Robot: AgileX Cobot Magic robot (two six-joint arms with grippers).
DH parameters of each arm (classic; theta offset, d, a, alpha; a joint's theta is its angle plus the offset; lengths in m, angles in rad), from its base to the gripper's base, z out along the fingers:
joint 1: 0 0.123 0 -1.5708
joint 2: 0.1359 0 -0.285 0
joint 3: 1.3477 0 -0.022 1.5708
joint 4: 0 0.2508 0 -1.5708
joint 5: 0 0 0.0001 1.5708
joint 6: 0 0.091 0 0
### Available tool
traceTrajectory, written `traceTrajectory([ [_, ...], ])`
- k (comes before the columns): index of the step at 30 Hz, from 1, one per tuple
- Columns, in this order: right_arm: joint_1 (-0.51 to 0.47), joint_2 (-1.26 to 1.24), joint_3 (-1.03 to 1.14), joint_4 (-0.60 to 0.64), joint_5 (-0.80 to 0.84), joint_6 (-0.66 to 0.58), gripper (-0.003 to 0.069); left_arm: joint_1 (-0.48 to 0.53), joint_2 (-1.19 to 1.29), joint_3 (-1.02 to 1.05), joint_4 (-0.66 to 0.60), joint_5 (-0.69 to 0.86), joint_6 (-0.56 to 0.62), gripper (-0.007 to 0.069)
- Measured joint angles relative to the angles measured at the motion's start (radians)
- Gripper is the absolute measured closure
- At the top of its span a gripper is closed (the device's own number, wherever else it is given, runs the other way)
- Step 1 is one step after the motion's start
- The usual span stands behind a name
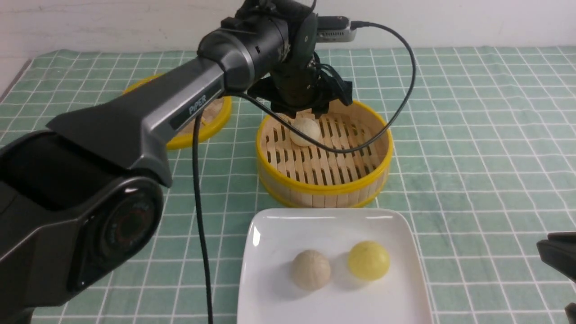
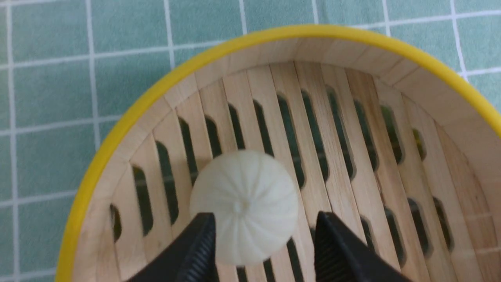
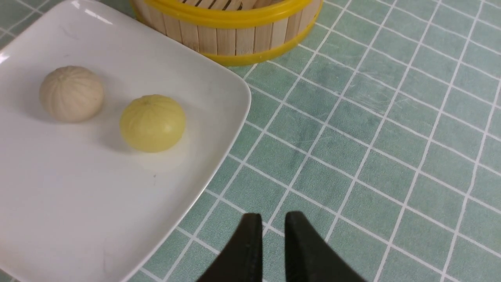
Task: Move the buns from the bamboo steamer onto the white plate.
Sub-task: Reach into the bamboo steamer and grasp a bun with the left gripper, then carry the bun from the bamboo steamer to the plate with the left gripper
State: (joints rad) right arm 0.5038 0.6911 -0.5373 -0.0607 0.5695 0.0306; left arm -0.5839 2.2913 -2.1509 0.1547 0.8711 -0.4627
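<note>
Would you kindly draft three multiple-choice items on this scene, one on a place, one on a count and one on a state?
1. Where is the yellow bun?
A. in the steamer
B. on the plate
C. in a gripper

2. How many buns lie in the steamer?
A. none
B. one
C. two

3. How do the jaws of the left gripper stand?
A. open
B. shut on a bun
C. shut on the rim

Key:
1 B, it sits beside the cream bun on the plate.
2 B, a single white bun rests on the slats.
3 A, the jaws stand apart over that bun.
</note>
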Motion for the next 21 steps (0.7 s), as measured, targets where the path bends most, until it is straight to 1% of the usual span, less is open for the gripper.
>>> traceTrajectory([
  [4,0.0,0.0,0.0,0.0,0.0,0.0,0.0539,0.0,0.039,0.0,0.021,-0.062,-0.015,0.0242],
  [6,0.0,0.0,0.0,-0.001,0.0,0.0,0.0536,0.0,0.066,0.0,0.047,-0.077,-0.028,0.0273],
  [8,0.0,0.0,0.0,0.0,0.0,0.0,0.0534,0.0,0.078,0.0,0.065,-0.076,-0.03,0.0325],
  [11,0.0,0.0,0.0,0.0,0.0,0.0,0.0532,0.0,0.085,-0.001,0.075,-0.057,-0.029,0.0478],
  [12,0.0,0.0,0.0,0.0,0.0,0.0,0.0531,0.0,0.08,-0.002,0.074,-0.036,-0.019,0.0541],
  [13,0.0,0.0,0.0,0.0,0.0,0.0,0.053,-0.001,0.071,-0.002,0.071,-0.019,-0.007,0.0568],
  [15,0.0,0.0,0.0,0.0,0.0,0.0,0.0529,-0.01,0.042,-0.002,0.065,0.032,0.036,0.0594],
  [19,0.0,0.0,0.0,0.0,0.0,0.0,0.0524,-0.038,-0.059,0.001,0.052,0.115,0.119,0.0596],
  [21,0.0,0.0,0.0,0.0,0.0,0.0,0.0523,-0.049,-0.113,0.001,0.051,0.131,0.15,0.0596],
])
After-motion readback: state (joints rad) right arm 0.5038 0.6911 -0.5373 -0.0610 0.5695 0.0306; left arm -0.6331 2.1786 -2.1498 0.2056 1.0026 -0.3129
